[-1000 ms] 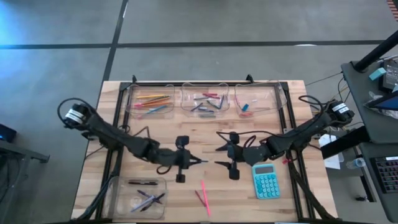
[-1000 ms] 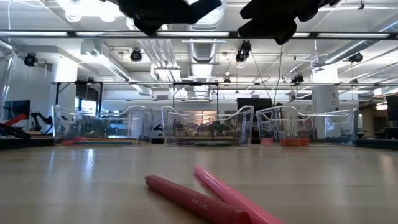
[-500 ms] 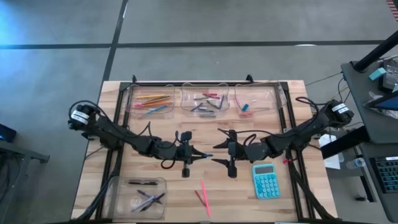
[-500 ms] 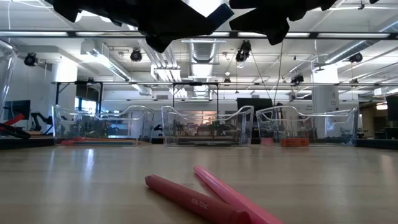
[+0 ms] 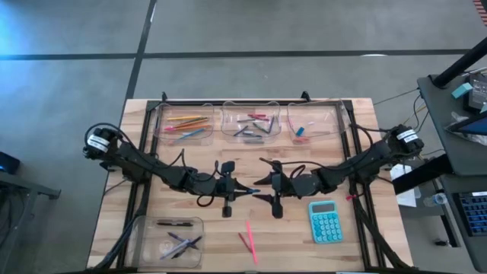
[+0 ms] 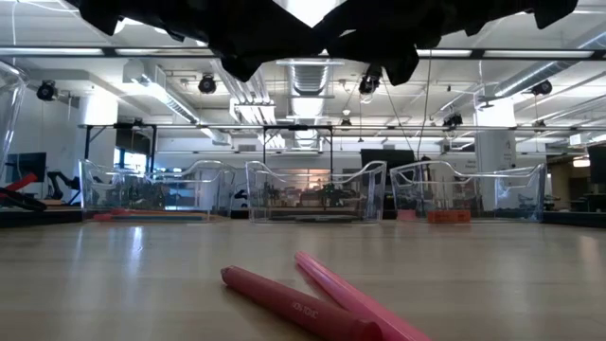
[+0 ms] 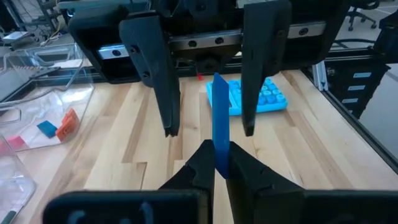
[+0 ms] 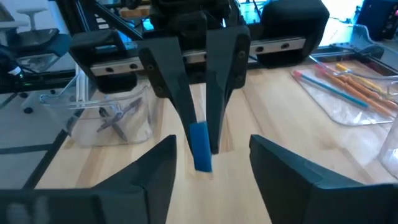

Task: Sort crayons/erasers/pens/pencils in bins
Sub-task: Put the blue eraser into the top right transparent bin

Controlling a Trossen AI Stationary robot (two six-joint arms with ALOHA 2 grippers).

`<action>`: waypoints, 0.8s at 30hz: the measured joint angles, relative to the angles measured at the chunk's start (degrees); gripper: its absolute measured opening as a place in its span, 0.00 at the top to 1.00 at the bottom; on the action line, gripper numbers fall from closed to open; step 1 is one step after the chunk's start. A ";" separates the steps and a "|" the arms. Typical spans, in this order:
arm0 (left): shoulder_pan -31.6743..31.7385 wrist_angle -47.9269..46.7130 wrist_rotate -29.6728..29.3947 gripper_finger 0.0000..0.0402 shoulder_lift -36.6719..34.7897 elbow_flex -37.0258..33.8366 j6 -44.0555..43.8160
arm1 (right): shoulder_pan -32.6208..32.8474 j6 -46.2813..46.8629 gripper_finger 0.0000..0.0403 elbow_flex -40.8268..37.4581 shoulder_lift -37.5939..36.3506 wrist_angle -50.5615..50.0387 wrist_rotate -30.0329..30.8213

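Meeting nose to nose over the middle of the table (image 5: 304,236), both arms stretched in low from their sides. Left pincer (image 5: 249,191) pressed together on a blue eraser (image 7: 219,127), tip of it poking straight out past the fingers toward the other arm, long axis running along the left arm's reach. Right pincer (image 5: 259,198) spread wide, its two fingers (image 7: 152,62) standing either side of that blue eraser without visibly touching it. Seen from the right wrist, blue eraser end (image 8: 200,145) sitting between the left arm's closed fingers, pointing right at the camera.

Down on the near part of the table, two pink pencils (image 5: 248,241) lying crossed in a narrow V, roughly pointing front to back. Teal calculator (image 5: 325,221) just beside the right arm. Three bins (image 5: 316,122) in a row along the far edge, fourth bin (image 5: 169,240) at the near left corner with a few dark pens (image 5: 181,243) inside.
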 joint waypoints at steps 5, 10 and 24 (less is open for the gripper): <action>0.00 -0.67 0.02 0.98 0.00 0.00 -0.04 | 0.02 -0.02 0.63 0.00 -0.04 -0.43 -0.04; 0.00 -0.79 0.00 0.98 0.00 0.00 -0.16 | 0.01 -0.62 0.79 0.00 -0.04 -1.89 -0.09; 0.00 -3.15 -1.59 0.68 -0.18 -0.15 -2.99 | -1.12 0.05 0.96 0.00 -5.18 -11.62 4.80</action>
